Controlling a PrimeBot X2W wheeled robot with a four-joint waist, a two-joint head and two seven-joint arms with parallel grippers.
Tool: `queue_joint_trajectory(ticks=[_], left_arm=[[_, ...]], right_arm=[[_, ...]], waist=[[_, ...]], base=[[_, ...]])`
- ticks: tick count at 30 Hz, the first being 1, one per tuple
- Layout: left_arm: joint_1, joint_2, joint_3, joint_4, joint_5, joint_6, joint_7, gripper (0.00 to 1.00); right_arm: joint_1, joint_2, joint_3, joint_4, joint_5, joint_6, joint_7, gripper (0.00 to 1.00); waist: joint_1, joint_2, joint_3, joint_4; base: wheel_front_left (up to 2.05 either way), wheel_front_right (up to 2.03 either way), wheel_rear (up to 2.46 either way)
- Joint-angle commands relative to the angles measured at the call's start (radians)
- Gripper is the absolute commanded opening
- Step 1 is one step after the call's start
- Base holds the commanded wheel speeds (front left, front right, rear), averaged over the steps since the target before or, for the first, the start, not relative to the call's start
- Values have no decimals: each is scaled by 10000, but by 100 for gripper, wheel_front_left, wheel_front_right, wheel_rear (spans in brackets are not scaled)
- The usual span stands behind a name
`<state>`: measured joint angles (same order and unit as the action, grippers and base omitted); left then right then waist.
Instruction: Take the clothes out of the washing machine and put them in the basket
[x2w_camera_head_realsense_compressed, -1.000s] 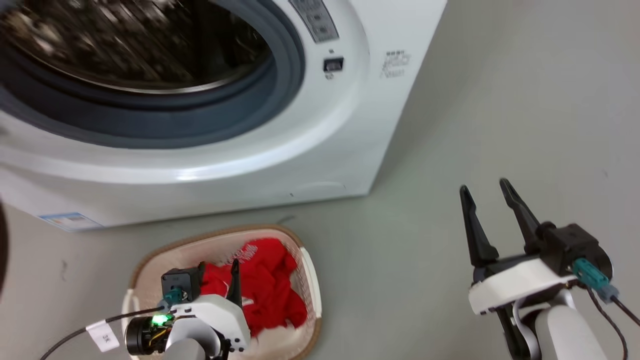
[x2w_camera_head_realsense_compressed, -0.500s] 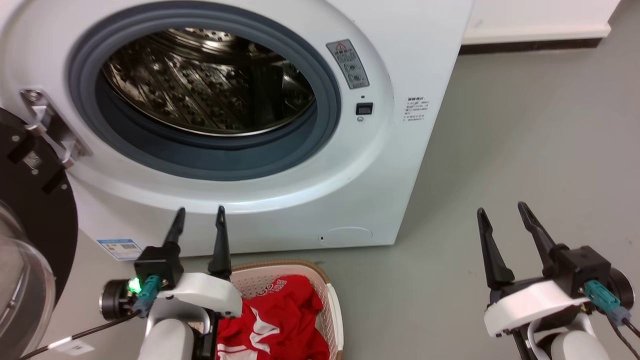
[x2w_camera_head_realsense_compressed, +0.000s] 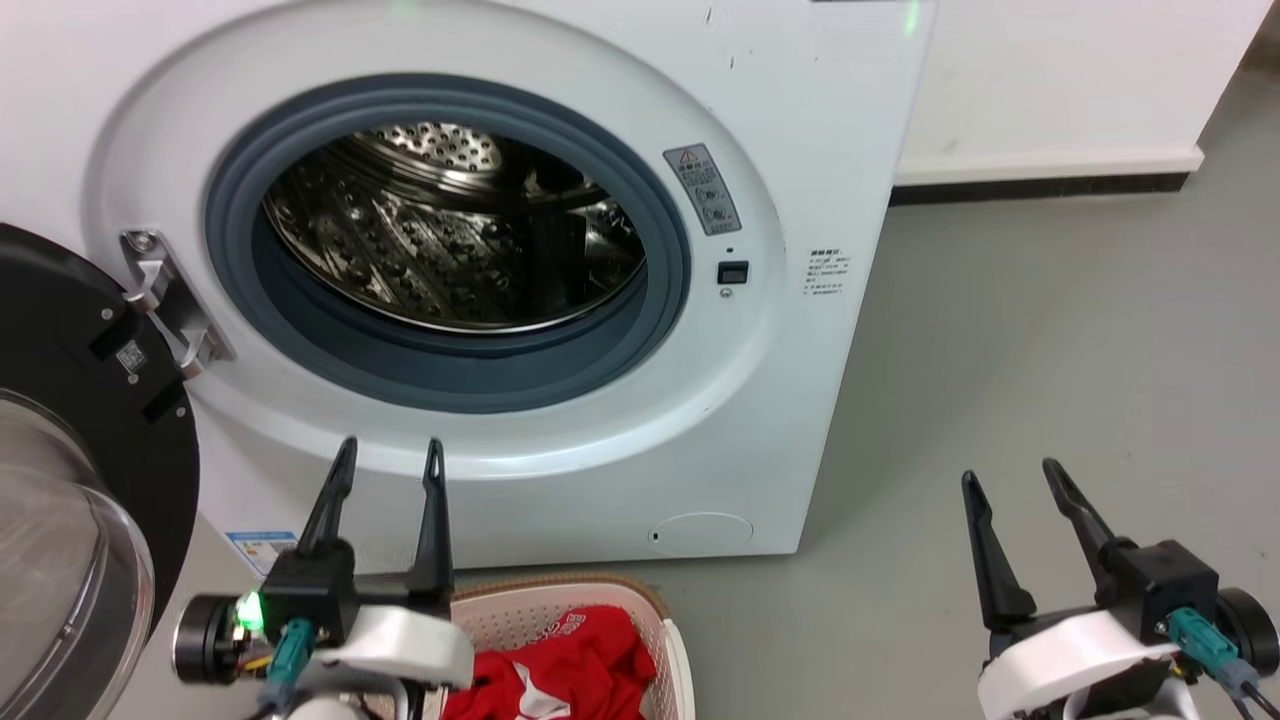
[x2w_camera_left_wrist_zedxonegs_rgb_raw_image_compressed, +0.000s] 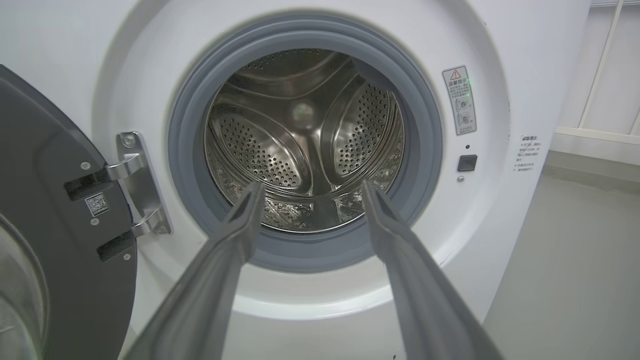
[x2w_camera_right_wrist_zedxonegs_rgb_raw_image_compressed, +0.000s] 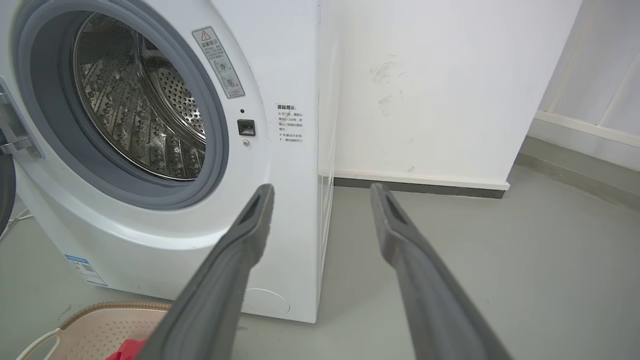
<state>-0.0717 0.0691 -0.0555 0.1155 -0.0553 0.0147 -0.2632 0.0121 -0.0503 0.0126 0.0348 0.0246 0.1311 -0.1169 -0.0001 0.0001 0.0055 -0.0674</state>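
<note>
The left gripper (x2w_camera_head_realsense_compressed: 391, 442) was wide open and held nothing, its fingers pointing at the round mouth of the washing machine (x2w_camera_head_realsense_compressed: 830, 150) just ahead. Just under it, a bit to its right, sat the basket (x2w_camera_head_realsense_compressed: 560, 603) with the red clothes (x2w_camera_head_realsense_compressed: 575, 670) inside, though the arm hid part of them, so I cannot tell how many. The right gripper (x2w_camera_head_realsense_compressed: 1009, 470) was open and empty too, well off to that side.

We list the washing machine (x2w_camera_head_realsense_compressed: 820, 330): white front-loader, black-framed glass door (x2w_camera_head_realsense_compressed: 90, 470) swung open, perforated steel drum (x2w_camera_head_realsense_compressed: 450, 240) shining inside its grey rim. The basket (x2w_camera_head_realsense_compressed: 510, 625): cream, perforated, upright just before the machine's base. The clothes (x2w_camera_head_realsense_compressed: 570, 670): red, white-lettered, crumpled inside the basket.
</note>
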Motion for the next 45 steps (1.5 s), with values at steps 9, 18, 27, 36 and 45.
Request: queue_joint_trajectory(ticks=[9,18,27,36,45], left_arm=[[714,6,-72,54,-126,185,-21,100],[834,-22,-116,210,-365,234,-21,100],[734,-22,-156,334,-524,276,-21,100],[729,19,-193,321,-555,269,2,0],[539,-20,101,641,-2087,97,489,0]], right_arm=[[446,3,52,-253,94,-7,138,100],[494,3,86,-328,131,-7,165,100],[446,3,146,-323,187,-7,158,100],[369,0,157,-274,181,0,161,0],[297,-94,157,-13,1927,0,258,0]], waist=[[1,-1,-259,-14],[1,-1,-263,18],[1,-1,-215,28],[1,-1,-219,12],[2,-1,-207,54]], base=[[0,0,0],[0,0,0],[0,0,0],[0,0,0],[0,0,0]])
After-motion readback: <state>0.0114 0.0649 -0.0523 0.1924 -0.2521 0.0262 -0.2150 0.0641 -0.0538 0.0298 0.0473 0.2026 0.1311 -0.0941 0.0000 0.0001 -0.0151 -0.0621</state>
